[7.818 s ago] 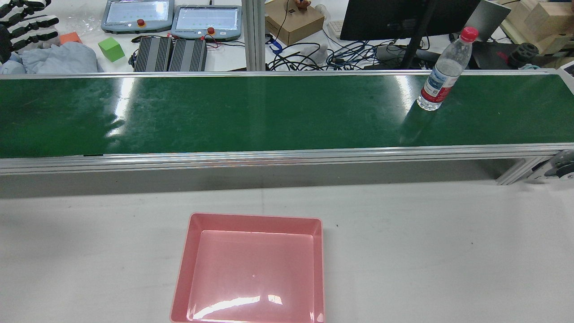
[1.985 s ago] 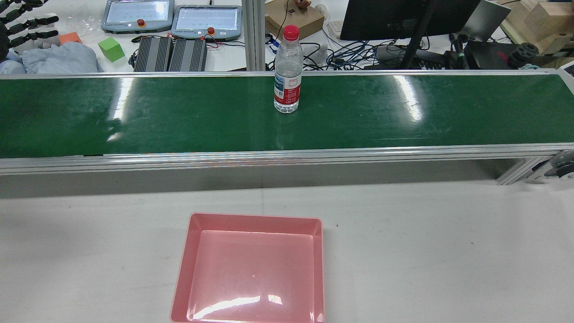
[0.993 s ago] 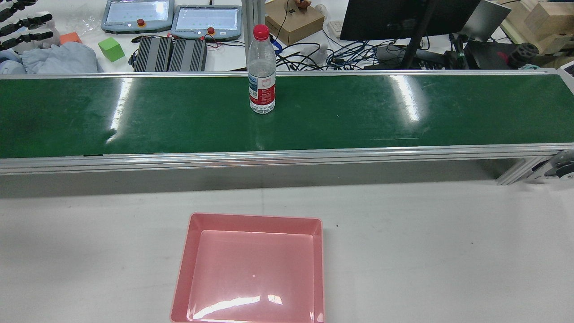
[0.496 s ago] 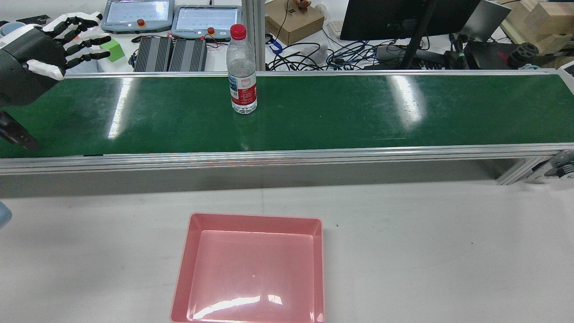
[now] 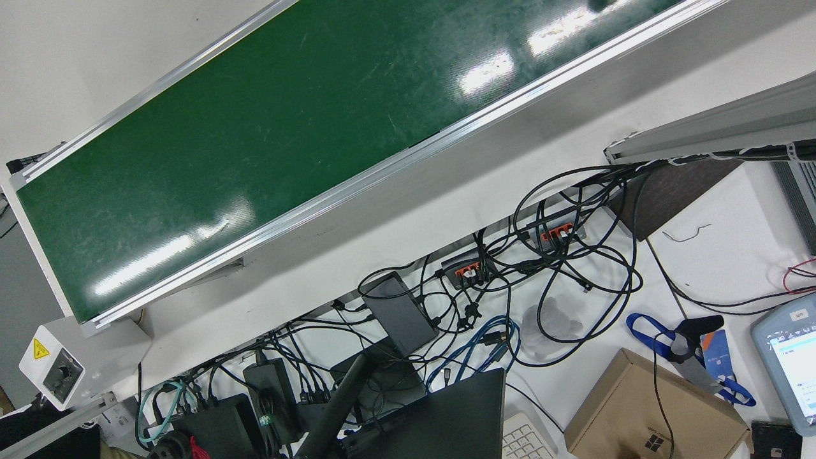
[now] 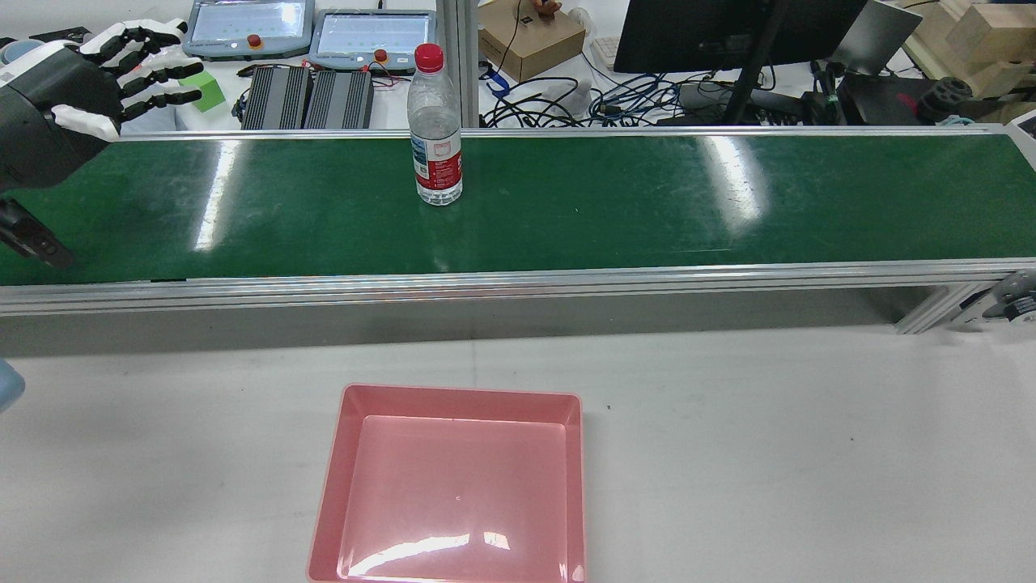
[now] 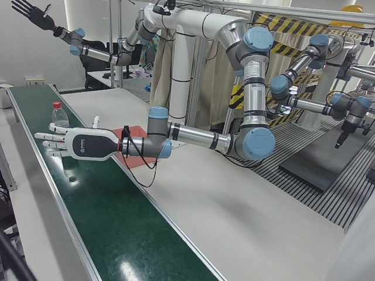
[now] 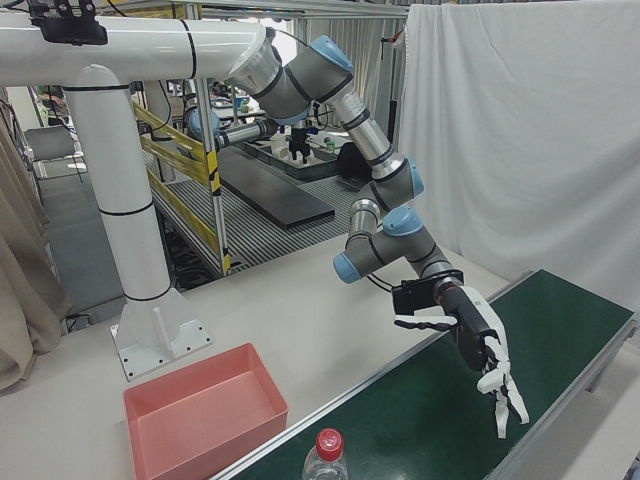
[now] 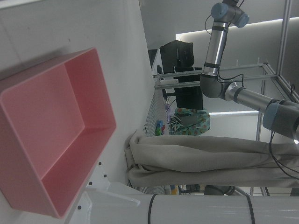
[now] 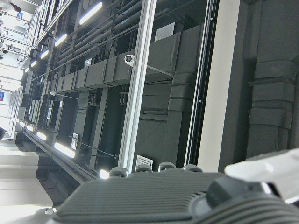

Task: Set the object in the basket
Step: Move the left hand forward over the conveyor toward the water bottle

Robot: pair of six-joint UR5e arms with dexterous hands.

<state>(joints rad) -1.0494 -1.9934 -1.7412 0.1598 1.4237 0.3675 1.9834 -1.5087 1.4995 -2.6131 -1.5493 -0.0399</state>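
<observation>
**Bottle upright on belt, left hand open beside it**

The bottle (image 6: 435, 129) is seen standing upright on the green belt (image 6: 647, 202), well apart from the pink basket (image 6: 453, 486), which is set on the white table (image 6: 769, 453) nearer the robot. The left hand (image 6: 77, 81) is held over the belt's left end, fingers (image 6: 154, 77) spread and nothing gripped. The right hand (image 7: 32, 13) is raised high, fingers spread, empty.

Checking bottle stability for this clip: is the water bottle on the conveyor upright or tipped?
Upright: the water bottle stands on its base on the green belt, red cap on top.
</observation>
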